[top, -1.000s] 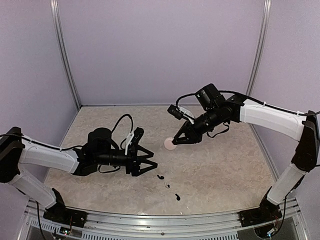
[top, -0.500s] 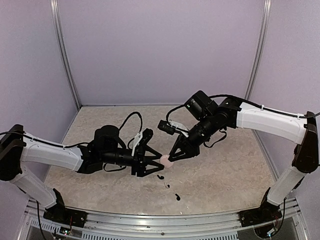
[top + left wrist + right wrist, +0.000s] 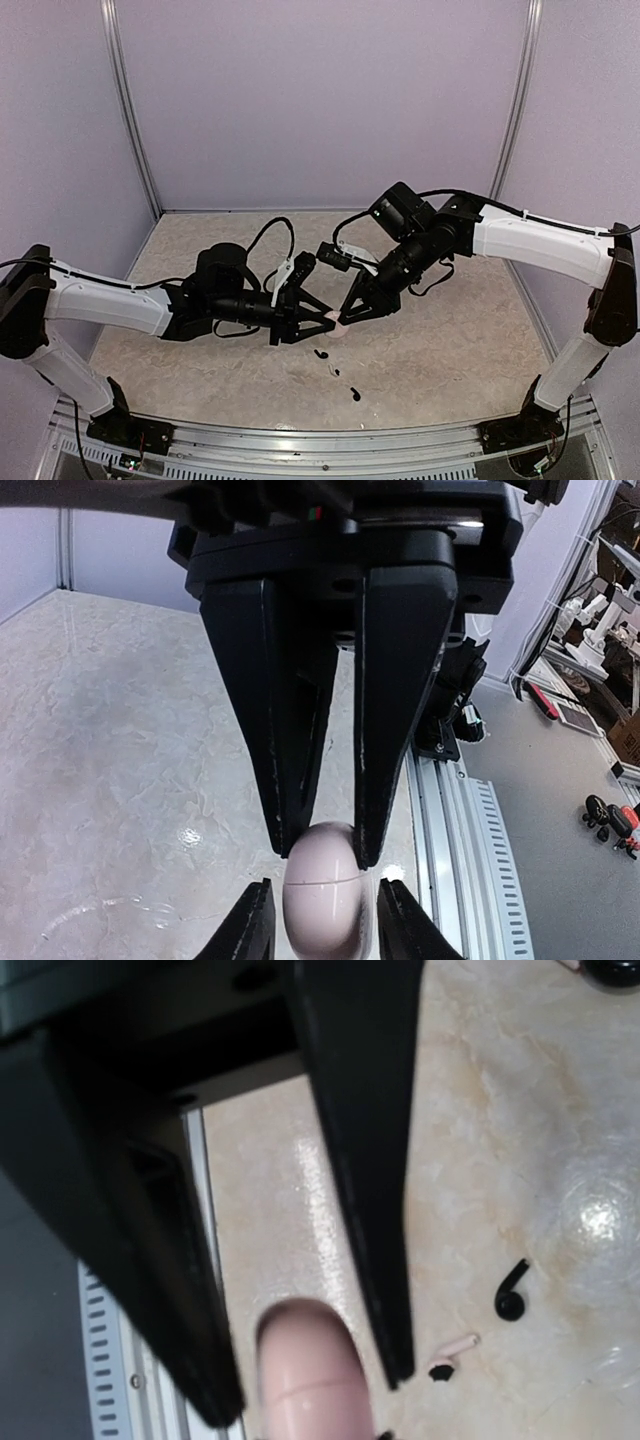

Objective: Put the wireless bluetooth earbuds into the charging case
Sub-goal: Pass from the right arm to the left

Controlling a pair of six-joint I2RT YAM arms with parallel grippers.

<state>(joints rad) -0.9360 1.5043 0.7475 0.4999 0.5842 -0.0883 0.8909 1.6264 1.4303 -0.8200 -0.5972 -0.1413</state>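
My right gripper [image 3: 343,318] is shut on the top of a pale pink egg-shaped object with a seam [image 3: 337,322], held above the table. My left gripper [image 3: 325,322] is open, its fingers close on either side of that object's lower half [image 3: 322,905] with thin gaps showing. A glossy black earbud [image 3: 510,1298] with a short stem lies on the table, next to a small piece with a pale pink stem and black tip [image 3: 450,1355]. In the top view small black bits [image 3: 321,353] lie just in front of the grippers. No black puck-like charging case shows clearly.
More dark bits lie nearer the front edge [image 3: 335,372] [image 3: 355,393]. A black rounded thing [image 3: 612,968] is cut off at the right wrist view's top right corner. The metal rail [image 3: 320,455] runs along the near edge. Lilac walls close in the back and sides.
The right gripper carried the pink object down and left towards the left arm. The left gripper moved right to meet it, and its fingers now sit either side of the object.
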